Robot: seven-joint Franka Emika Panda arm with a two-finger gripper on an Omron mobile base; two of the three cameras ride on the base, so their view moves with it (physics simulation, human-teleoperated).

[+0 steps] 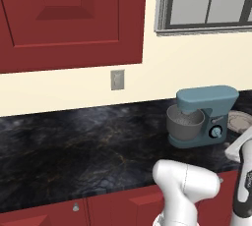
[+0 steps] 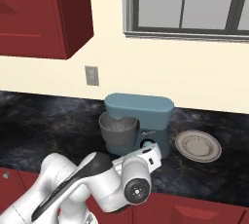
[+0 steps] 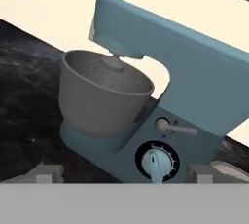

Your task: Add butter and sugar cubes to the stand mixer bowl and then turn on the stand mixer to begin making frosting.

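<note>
Apparently on the last step — claw (image 3: pixel 124 173) spread wide, empty, lined up on the blue dial (image 3: pixel 156 162) of the stand mixer (image 2: pixel 141 121) around the worktop's middle. Bowl (image 3: pixel 99 96) contents unclear under the whisk; butter and sugar nowhere on the worktop — dial not yet gripped.

The slate-teal stand mixer (image 3: pixel 194 86) stands upright on the dark surface (image 1: pixel 74 141), centre-right in the left base view. Head down, whisk (image 3: pixel 111 69) dipping into the grey stand mixer bowl (image 3: pixel 99 99) seated on its base. Blue dial (image 3: pixel 156 162) low on the column, lever (image 3: pixel 172 128) just above it.
</note>
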